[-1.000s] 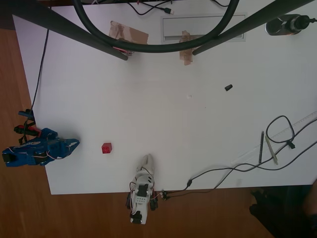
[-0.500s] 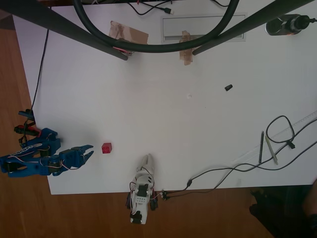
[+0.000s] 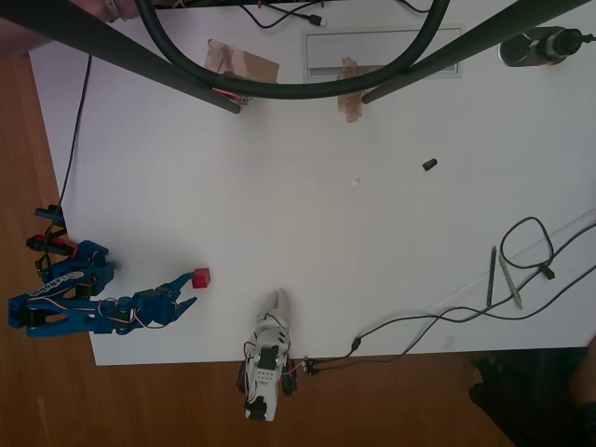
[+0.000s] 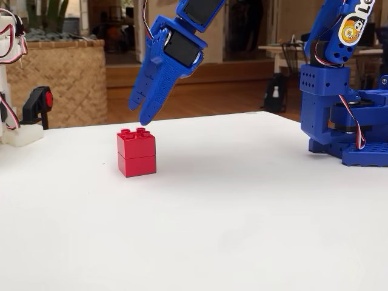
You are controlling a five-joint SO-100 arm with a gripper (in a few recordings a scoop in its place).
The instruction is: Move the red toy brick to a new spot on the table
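Note:
The red toy brick (image 3: pixel 200 277) (image 4: pixel 136 153) stands upright, studs up, on the white table (image 3: pixel 326 223) (image 4: pixel 242 200) near its front left corner in the overhead view. My blue gripper (image 3: pixel 189 291) (image 4: pixel 140 115) is open, reaching in from the left. In the fixed view its fingertips (image 4: pixel 145 119) hang just above the brick's studs, slightly behind them, with a small gap and no contact. In the overhead view the brick lies at the tip of the upper finger (image 3: pixel 182 280), not between the fingers.
A small black piece (image 3: pixel 429 165) lies far right of centre. Brown tape patches (image 3: pixel 242 63) sit at the back. Cables (image 3: pixel 526 244) and two pens (image 3: pixel 491 277) lie at the right. Dark stand legs (image 3: pixel 140 58) cross the top. The blue arm's base (image 4: pixel 348 121) stands left.
The blue arm has unfolded and stretched right across the table edge. Its gripper has opened and come up to the red brick, which has stayed in place.

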